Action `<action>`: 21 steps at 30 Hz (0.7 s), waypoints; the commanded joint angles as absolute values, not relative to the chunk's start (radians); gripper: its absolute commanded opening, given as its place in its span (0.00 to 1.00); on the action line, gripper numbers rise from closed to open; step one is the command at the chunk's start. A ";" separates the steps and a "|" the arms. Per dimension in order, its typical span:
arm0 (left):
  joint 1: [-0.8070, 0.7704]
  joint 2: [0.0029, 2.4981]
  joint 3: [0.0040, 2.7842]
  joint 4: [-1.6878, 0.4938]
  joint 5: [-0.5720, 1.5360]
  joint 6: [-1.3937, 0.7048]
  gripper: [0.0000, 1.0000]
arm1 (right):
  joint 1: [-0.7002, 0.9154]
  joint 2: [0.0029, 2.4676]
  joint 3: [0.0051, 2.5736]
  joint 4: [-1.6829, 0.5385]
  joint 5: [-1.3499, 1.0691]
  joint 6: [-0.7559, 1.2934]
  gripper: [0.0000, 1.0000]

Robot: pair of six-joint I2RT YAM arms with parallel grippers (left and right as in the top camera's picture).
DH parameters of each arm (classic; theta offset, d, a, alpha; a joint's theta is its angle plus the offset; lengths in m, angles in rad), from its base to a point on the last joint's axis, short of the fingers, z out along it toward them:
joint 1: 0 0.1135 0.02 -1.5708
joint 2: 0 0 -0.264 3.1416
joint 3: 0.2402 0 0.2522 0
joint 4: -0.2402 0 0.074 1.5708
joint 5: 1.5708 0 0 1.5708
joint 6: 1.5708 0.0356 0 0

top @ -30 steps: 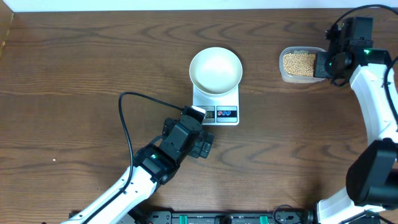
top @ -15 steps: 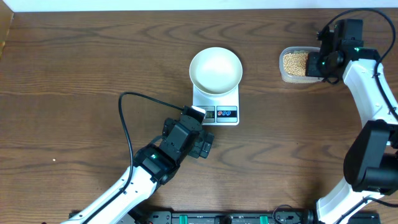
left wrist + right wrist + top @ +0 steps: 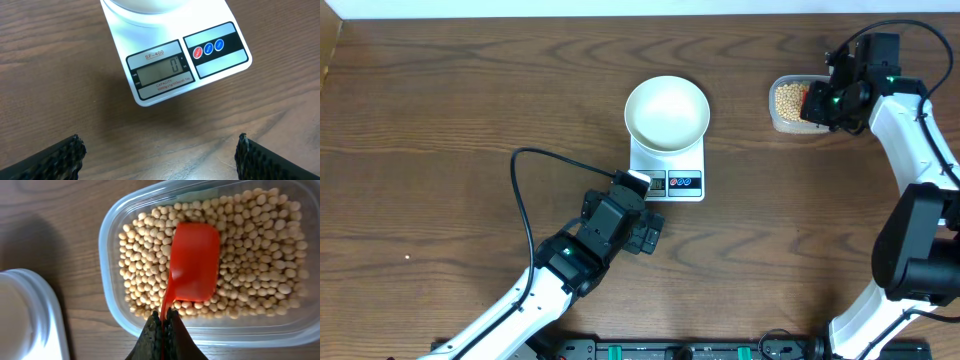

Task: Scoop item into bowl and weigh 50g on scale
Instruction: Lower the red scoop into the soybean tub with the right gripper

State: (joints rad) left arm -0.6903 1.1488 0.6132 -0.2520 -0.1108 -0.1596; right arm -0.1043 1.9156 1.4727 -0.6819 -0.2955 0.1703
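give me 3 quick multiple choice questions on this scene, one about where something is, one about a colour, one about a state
1. Where is the bowl?
A. on the scale
B. inside the clear tub
C. on the bare table

2. What colour is the scoop?
A. blue
B. red
C. white

3. What does the scale display read?
A. 50
B. blank
C. 0

Answers:
1. A, the overhead view shows the bowl resting on the scale's far end.
2. B, the right end effector is shut on the red scoop's handle, over the beans.
3. C, the left wrist view shows a single 0, between the open left end effector's fingers.
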 commanded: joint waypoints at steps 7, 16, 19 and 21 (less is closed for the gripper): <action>-0.693 1.143 0.606 -0.253 -0.113 -0.155 0.98 | -0.189 1.930 1.483 -0.654 -0.558 0.192 0.01; -0.693 1.143 0.606 -0.253 -0.113 -0.154 0.98 | -0.281 1.930 1.483 -0.654 -0.709 0.155 0.01; -0.693 1.143 0.606 -0.253 -0.113 -0.155 0.98 | -0.303 1.930 1.483 -0.654 -0.734 0.155 0.01; -0.693 1.143 0.606 -0.253 -0.113 -0.154 0.98 | -0.316 1.930 1.483 -0.658 -0.736 0.156 0.01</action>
